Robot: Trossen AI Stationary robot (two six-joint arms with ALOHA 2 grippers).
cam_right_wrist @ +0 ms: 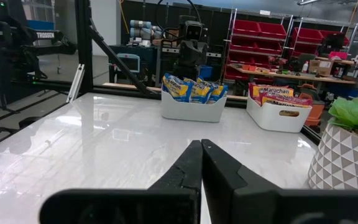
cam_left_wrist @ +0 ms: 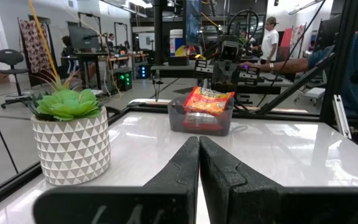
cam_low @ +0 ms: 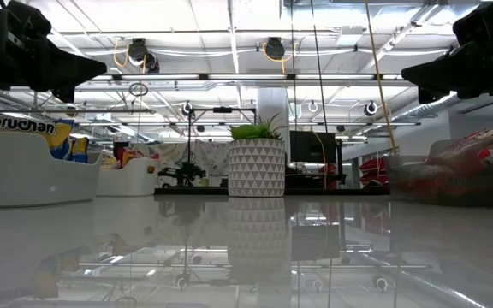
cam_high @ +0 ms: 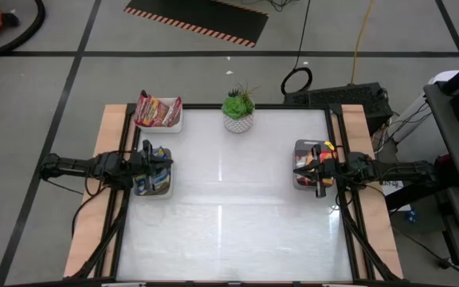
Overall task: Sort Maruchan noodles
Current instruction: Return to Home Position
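the maruchan noodles (cam_high: 158, 112) are small crinkly square packets, grouped by colour in three bins. blue-and-yellow packets (cam_right_wrist: 191, 90) stand on edge in a white bin (cam_right_wrist: 191, 112) at the left middle of the high view, under the left pincer (cam_left_wrist: 199, 142), whose fingers are pressed together on nothing. dark red and pink packets (cam_right_wrist: 277, 94) fill a second white bin (cam_right_wrist: 278, 117) at the upper left corner of the table (cam_high: 229, 215). orange-red packets (cam_left_wrist: 207, 99) sit heaped in a gray bin (cam_left_wrist: 201, 123) at the right middle, beneath the right pincer (cam_right_wrist: 201, 146), likewise clenched and empty. a green plant (cam_high: 238, 104) in a white patterned pot (cam_high: 238, 123) stands at the upper centre edge. the table is white and glossy, mirroring the ceiling lights, with pale wooden strips (cam_high: 94, 223) along its left and right sides. around it lies grey floor (cam_high: 54, 80) crossed by dark tape lines, with a black-and-orange striped mat (cam_high: 198, 20) at the top of the frame. beyond the table, the wrist views show red storage bins (cam_right_wrist: 260, 31) on shelving and a person (cam_left_wrist: 270, 38) in a white shirt.
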